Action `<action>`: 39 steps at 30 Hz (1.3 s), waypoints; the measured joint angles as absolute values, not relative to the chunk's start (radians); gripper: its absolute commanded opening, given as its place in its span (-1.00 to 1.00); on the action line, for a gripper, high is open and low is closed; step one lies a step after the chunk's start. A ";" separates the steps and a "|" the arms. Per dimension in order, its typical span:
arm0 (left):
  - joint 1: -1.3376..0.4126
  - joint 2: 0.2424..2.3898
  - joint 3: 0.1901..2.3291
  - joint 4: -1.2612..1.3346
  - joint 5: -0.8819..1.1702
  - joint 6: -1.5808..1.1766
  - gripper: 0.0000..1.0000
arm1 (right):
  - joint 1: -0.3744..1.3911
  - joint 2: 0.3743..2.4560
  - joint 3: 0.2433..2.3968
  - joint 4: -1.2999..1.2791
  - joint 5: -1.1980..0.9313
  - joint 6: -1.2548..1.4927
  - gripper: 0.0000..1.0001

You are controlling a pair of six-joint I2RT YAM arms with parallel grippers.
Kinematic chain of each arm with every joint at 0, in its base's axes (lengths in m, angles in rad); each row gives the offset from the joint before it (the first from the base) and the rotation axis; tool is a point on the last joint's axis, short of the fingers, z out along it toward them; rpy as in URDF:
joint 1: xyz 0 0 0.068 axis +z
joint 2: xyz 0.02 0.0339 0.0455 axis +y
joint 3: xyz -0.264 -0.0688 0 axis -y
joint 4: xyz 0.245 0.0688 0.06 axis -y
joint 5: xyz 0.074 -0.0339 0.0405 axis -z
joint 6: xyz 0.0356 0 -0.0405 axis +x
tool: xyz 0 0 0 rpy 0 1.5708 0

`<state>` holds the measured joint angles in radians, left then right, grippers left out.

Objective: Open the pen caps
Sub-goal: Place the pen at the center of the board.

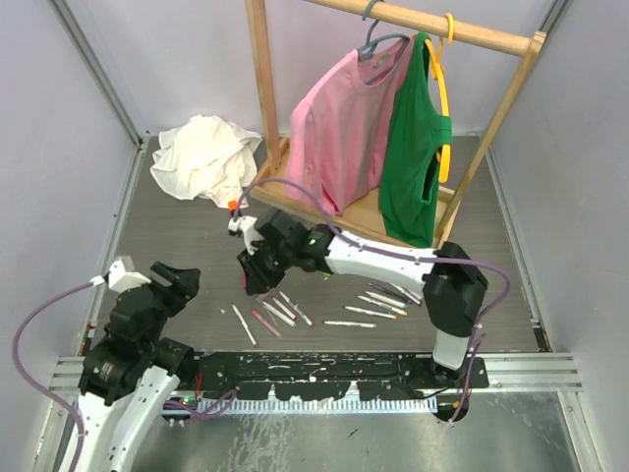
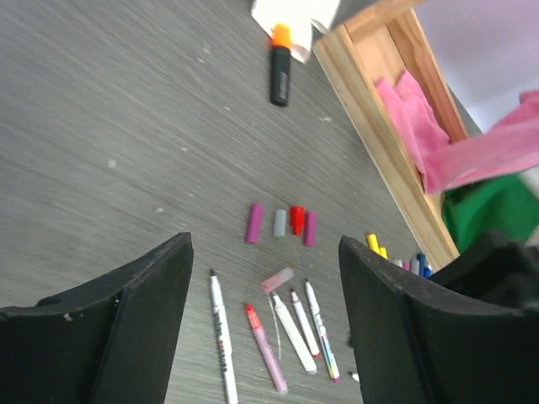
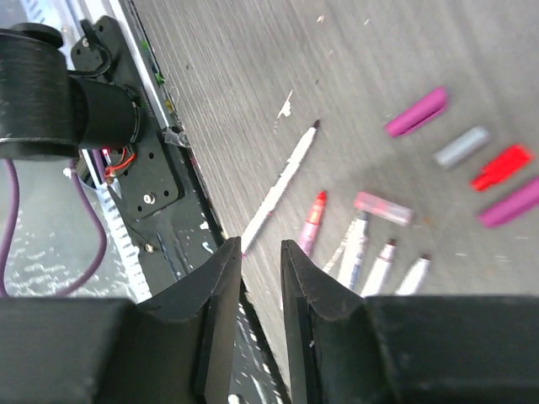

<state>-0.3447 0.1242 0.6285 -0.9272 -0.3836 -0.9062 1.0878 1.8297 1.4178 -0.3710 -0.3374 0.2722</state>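
Several uncapped white pens [image 1: 270, 315] lie at the table's near middle. More pens [image 1: 388, 295] lie to their right. In the left wrist view, a row of loose caps lies beyond the pens: purple [image 2: 254, 223], grey [image 2: 280, 222], red [image 2: 296, 219] and purple [image 2: 309, 228]. A clear pink cap [image 2: 277, 279] lies nearer. My right gripper [image 1: 251, 270] hovers over these caps [image 3: 461, 146] with its jaws a narrow gap apart and nothing between them [image 3: 261, 248]. My left gripper [image 1: 177, 278] is wide open and empty [image 2: 265, 244], to the left of the pens.
A black marker with an orange end [image 2: 280, 66] lies near a crumpled white cloth [image 1: 204, 155] at the back left. A wooden rack [image 1: 263, 98] holds a pink shirt [image 1: 344, 128] and a green top [image 1: 418, 147] behind the pens.
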 measured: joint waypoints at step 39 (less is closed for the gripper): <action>-0.322 1.919 1.417 -0.543 -0.361 -0.524 0.26 | 0.769 1.435 1.129 -0.379 -0.630 -0.297 0.33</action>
